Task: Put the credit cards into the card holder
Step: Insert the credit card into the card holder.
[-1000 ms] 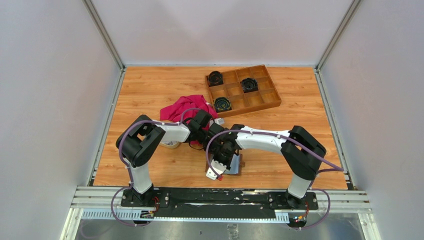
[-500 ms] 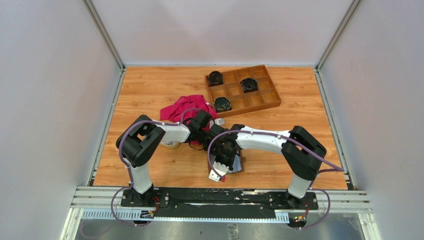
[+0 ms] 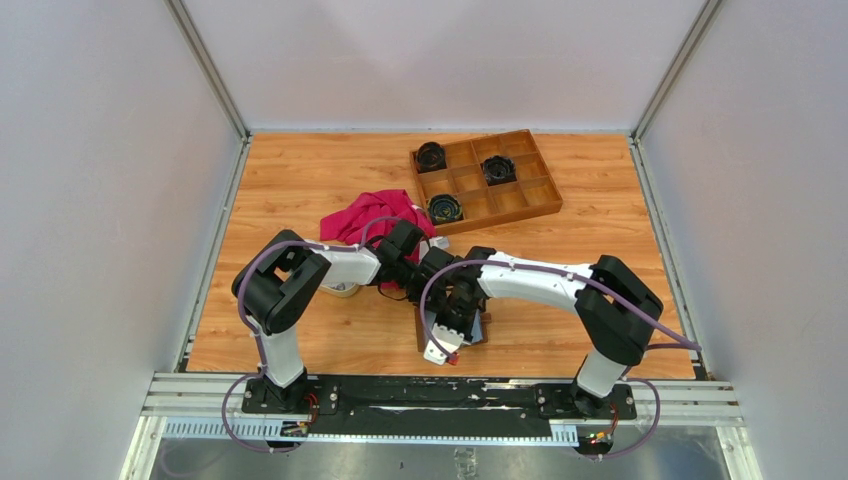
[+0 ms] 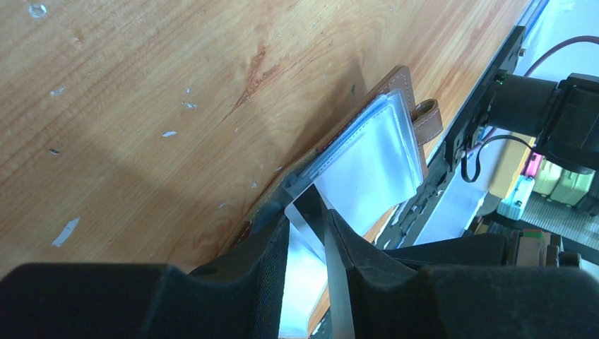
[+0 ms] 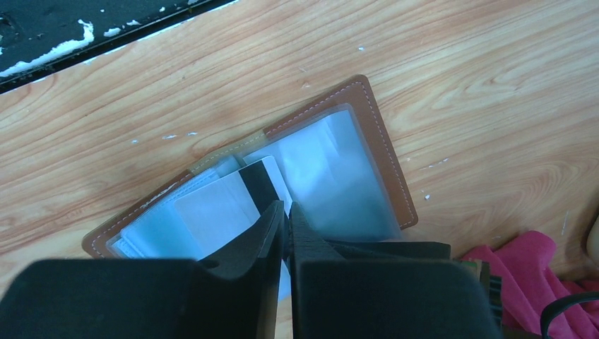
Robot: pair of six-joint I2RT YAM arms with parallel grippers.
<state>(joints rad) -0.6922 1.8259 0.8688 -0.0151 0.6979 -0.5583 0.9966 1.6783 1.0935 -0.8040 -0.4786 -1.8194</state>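
Card holder (image 5: pixel 332 176) lies open, pockets up, flat on the tabletop (image 3: pixel 300 180) near the front edge, between my two arms. Its snap tab (image 4: pixel 427 116) sticks out past one edge. One card (image 5: pixel 219 208), white with a dark stripe, sits angled at the mouth of a clear pocket near the spine; partly in by my read, not seated. Right pincer (image 5: pixel 286 208): jaws pressed almost together, tips down right at the card's striped end. Can't tell if they nip the edge or just press; either way I judge it's there to pin and steer the card. Left pincer (image 4: pixel 307 220): jaws apart, card end standing in the gap, loose as far as I can see, so more a guide than a grip. Clear pocket on the other leaf shows no card that I can make out. Wooden tray (image 3: pixel 500 219) at back right holds three black round parts (image 3: pixel 497 168) in separate compartments; not part of this job. Red cloth (image 3: pixel 365 215) is heaped just behind my left wrist. Remaining cards: not visible from any view.
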